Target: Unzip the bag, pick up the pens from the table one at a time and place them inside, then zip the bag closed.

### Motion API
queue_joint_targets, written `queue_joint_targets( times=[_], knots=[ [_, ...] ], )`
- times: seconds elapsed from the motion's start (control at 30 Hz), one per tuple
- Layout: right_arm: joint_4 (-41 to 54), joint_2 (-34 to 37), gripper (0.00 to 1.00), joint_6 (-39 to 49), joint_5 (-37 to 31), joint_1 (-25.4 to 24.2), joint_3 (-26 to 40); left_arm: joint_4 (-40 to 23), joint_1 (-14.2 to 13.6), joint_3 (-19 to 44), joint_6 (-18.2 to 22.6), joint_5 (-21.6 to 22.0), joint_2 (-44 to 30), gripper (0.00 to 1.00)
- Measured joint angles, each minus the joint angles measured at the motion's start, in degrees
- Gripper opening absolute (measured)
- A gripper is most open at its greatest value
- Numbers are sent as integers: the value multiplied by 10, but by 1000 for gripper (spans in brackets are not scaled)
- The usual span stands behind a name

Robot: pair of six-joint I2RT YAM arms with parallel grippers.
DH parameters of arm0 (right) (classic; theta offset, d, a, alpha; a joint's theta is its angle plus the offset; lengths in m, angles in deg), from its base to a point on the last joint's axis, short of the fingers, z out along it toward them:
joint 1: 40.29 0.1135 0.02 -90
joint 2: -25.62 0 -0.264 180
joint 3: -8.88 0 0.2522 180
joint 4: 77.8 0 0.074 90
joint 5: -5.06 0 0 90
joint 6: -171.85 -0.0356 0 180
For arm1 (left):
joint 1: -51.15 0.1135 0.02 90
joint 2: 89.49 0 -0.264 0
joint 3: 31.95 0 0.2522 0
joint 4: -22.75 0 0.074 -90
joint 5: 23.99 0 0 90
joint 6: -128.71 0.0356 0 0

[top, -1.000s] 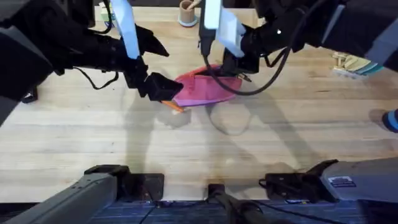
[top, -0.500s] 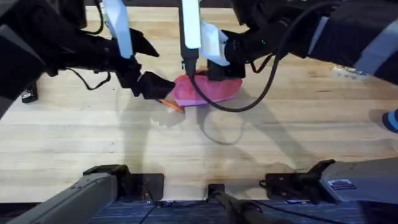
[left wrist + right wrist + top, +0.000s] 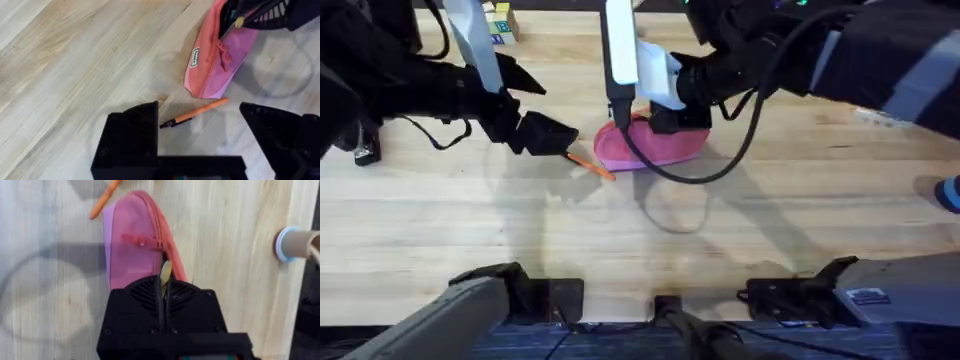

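The right gripper [image 3: 164, 287] has its fingers pressed nearly together on the yellow pen [image 3: 165, 271], whose pale end sticks out from between them right at the bag's open zipper. Its black body sits over one end of the bag [image 3: 655, 146] in the overhead view (that end is hidden under it).

The left gripper [image 3: 200, 122] is spread wide and holds nothing. Its two black fingers stand either side of the orange pen [image 3: 195, 113], apart from it. In the wrist view the pen lies flat on the table [image 3: 75, 65] between them, its dark tip toward one finger and its orange end toward the bag's near end.

Overhead, the orange pen [image 3: 592, 166] lies on a slant just beside the bag's left end, its long axis running from upper left to lower right, with the left gripper [image 3: 558, 137] at its upper-left end.

The bag lies flat, its long axis running roughly left to right across the middle of the table [image 3: 640, 240]. The zipper gapes at the end where the right gripper holds the yellow pen. The rest of the zipper line runs along the bag's upper side, with a pink pull tab [image 3: 141, 241] lying across the fabric. A small label [image 3: 195, 56] shows on the bag's side. What else lies inside the bag cannot be seen.
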Motion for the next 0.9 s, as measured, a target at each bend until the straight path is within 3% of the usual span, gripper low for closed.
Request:
queue_joint_targets(
  times=[0.5, 0.9],
  knots=[
    [-26, 71, 33, 0, 0, -13, 1, 0, 0, 0, 0, 6, 0, 994],
    [-52, 75, 33, 0, -5, 16, 1, 0, 0, 0, 0, 6, 0, 993]
  ],
)
